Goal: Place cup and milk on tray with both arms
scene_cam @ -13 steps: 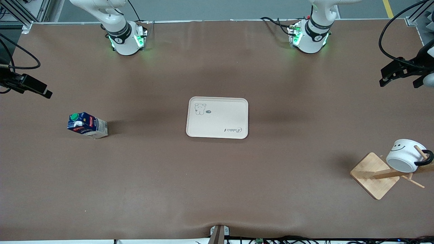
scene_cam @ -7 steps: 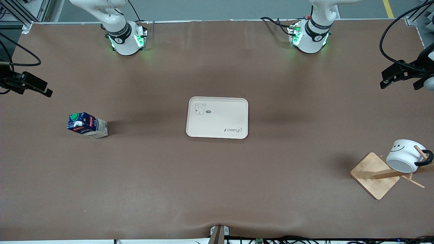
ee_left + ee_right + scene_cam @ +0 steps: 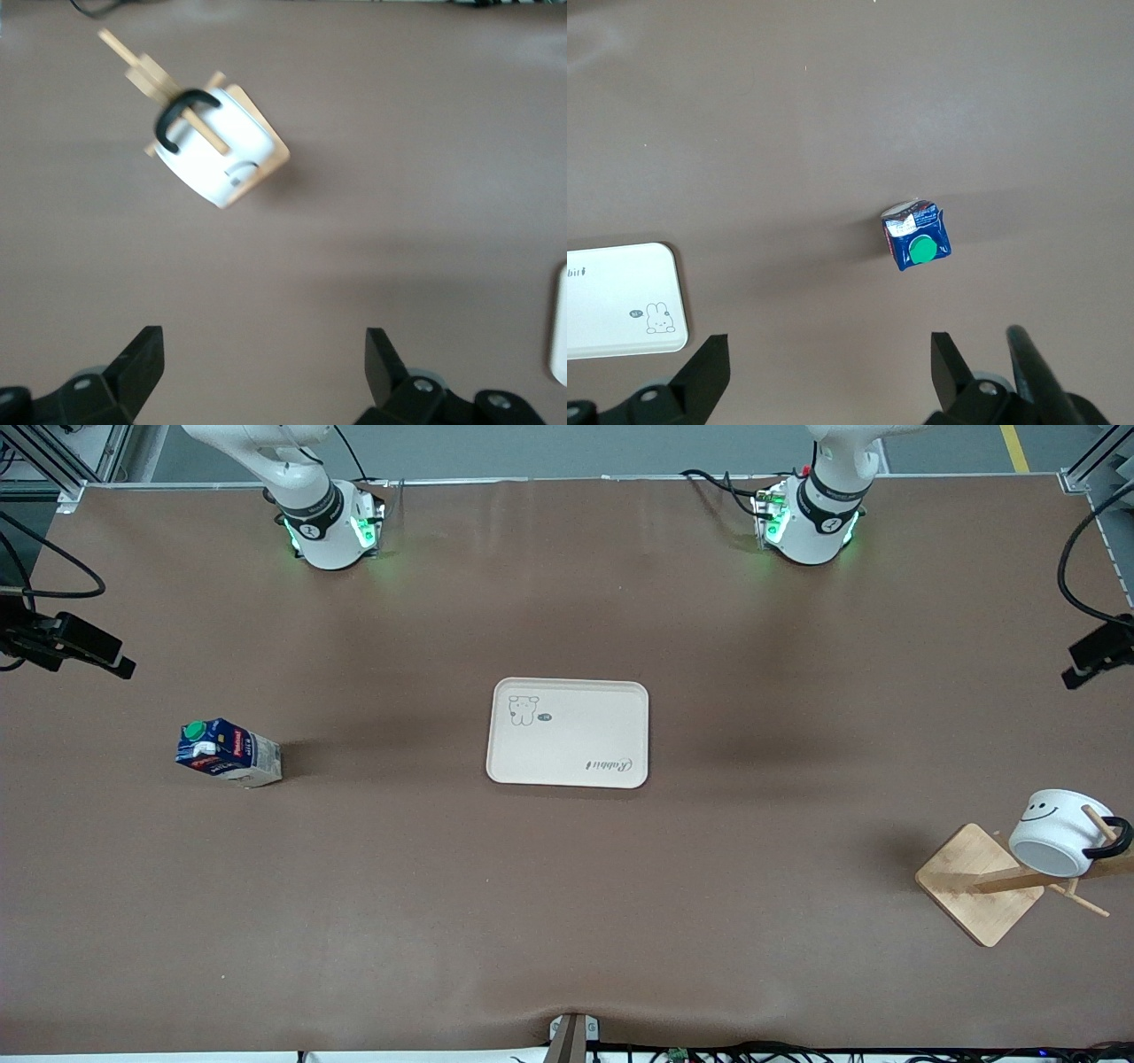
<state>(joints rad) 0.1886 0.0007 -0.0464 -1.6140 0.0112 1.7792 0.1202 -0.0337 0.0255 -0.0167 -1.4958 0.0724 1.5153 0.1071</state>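
The beige tray [image 3: 567,732] lies at the table's middle. The blue milk carton [image 3: 229,753] with a green cap stands toward the right arm's end; the right wrist view shows it from above [image 3: 917,235] with the tray's corner [image 3: 620,299]. The white smiley cup [image 3: 1060,831] hangs by its black handle on a wooden rack peg toward the left arm's end; it also shows in the left wrist view [image 3: 217,150]. My left gripper [image 3: 264,363] is open, empty and high over the table [image 3: 1097,654]. My right gripper [image 3: 830,363] is open, empty and high up [image 3: 106,657].
The wooden rack's square base [image 3: 979,881] sits on the brown table, nearer to the front camera than the tray. A sliver of the tray's edge [image 3: 560,328] shows in the left wrist view. Both arm bases glow green along the table's edge farthest from the front camera.
My left gripper has moved outward toward its end of the table and slightly toward the cup's side. The right gripper has barely moved. Cup, milk and tray are still.
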